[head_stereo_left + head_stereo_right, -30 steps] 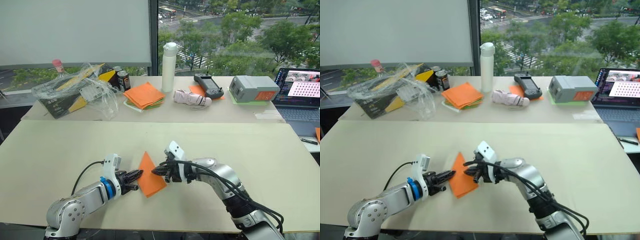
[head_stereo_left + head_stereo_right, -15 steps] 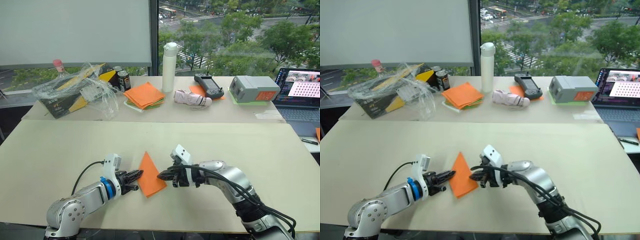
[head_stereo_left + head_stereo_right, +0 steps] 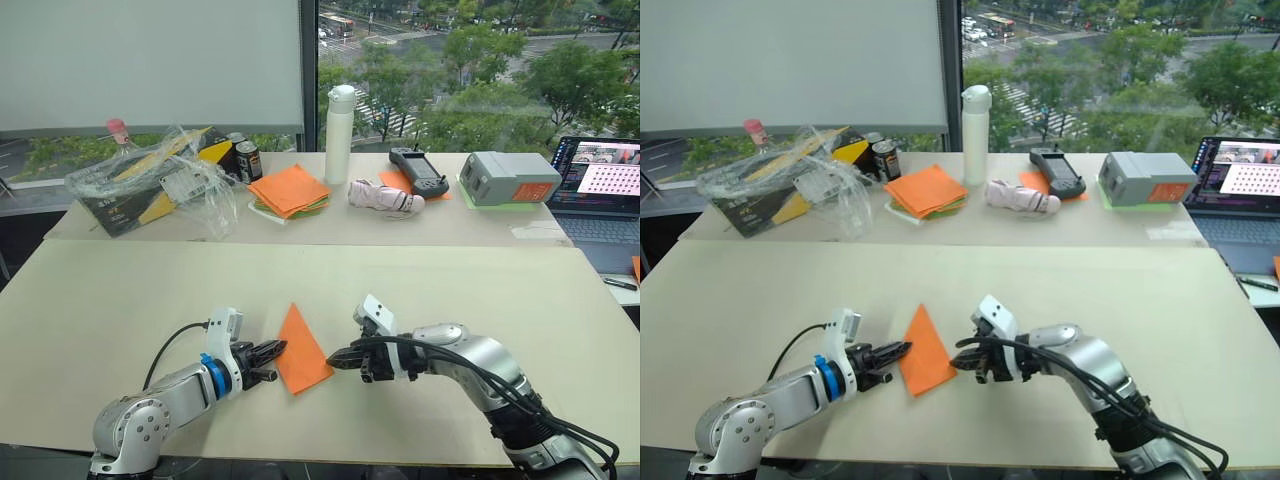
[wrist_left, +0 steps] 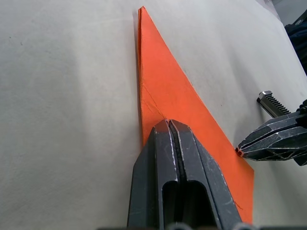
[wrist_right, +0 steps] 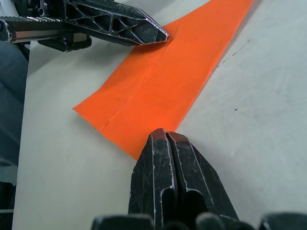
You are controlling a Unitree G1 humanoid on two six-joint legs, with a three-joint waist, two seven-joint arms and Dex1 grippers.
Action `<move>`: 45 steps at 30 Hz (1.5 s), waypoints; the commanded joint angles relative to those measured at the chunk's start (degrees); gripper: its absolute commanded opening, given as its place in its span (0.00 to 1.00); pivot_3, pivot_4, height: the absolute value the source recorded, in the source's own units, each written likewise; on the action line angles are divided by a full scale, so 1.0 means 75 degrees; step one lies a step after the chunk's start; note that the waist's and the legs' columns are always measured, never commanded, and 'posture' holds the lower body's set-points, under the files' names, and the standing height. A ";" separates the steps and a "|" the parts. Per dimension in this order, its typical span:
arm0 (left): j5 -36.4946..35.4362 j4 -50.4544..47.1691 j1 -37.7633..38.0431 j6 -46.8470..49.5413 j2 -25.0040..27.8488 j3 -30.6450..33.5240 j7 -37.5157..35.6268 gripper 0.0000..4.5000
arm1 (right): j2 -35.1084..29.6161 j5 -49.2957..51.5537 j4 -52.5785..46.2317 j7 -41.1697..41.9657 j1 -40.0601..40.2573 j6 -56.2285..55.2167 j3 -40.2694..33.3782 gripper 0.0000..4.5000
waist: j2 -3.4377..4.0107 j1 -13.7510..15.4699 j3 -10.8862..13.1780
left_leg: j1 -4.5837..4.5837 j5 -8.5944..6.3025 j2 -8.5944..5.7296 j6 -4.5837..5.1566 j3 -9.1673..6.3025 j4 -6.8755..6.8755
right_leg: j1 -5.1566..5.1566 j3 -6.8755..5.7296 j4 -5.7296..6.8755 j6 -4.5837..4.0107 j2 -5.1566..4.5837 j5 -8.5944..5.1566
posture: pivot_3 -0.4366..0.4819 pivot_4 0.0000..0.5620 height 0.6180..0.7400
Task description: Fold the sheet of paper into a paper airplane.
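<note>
Near table [image 3: 120, 300], cream top: folded orange paper airplane [image 3: 301, 350] lying flat between left gripper [image 3: 277, 351] and right gripper [image 3: 334, 359], both closed, left tip touching it, right just beside.
</note>
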 commanded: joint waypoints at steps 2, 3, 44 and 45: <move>0.0170 0.0115 0.0157 0.0173 0.0033 -0.0034 0.0130 0.00 | -0.0148 0.0050 -0.0031 0.0142 0.0232 0.0209 0.0246 0.01 | 0.0000 0.0003 0.0000 | 0.0000 0.0000 0.0000 0.0000 0.0000 0.0000 | 0.0001 -0.0001 -0.0001 0.0000 0.0000 0.0000 | 0.48 0.27 1.00; 0.0167 0.0112 0.0157 0.0177 0.0031 -0.0033 0.0131 0.00 | -0.0074 0.0094 -0.0008 0.0068 0.0207 0.0266 0.0162 0.01 | -0.0001 0.0004 0.0000 | 0.0000 0.0000 0.0000 0.0001 0.0000 0.0000 | 0.0001 -0.0001 -0.0001 0.0000 0.0000 0.0000 | 0.48 0.27 1.00; 0.0231 0.0120 0.0162 0.0167 -0.0006 -0.0048 0.0153 0.00 | -0.0025 0.0226 0.0186 0.0311 -0.0060 -0.0142 0.0288 0.01 | -0.0005 0.0000 0.0000 | 0.0004 0.0000 0.0000 0.0001 -0.0001 0.0000 | 0.0006 -0.0004 0.0000 0.0000 0.0000 0.0000 | 0.48 0.27 1.00; 0.0236 0.0118 0.0154 0.0169 -0.0013 -0.0058 0.0160 0.00 | 0.0057 0.0209 0.0213 0.0263 -0.0112 -0.0151 0.0291 0.01 | -0.0005 -0.0003 0.0000 | 0.0005 0.0000 0.0000 0.0001 -0.0001 0.0000 | 0.0006 -0.0003 0.0000 0.0000 0.0000 0.0000 | 0.48 0.27 1.00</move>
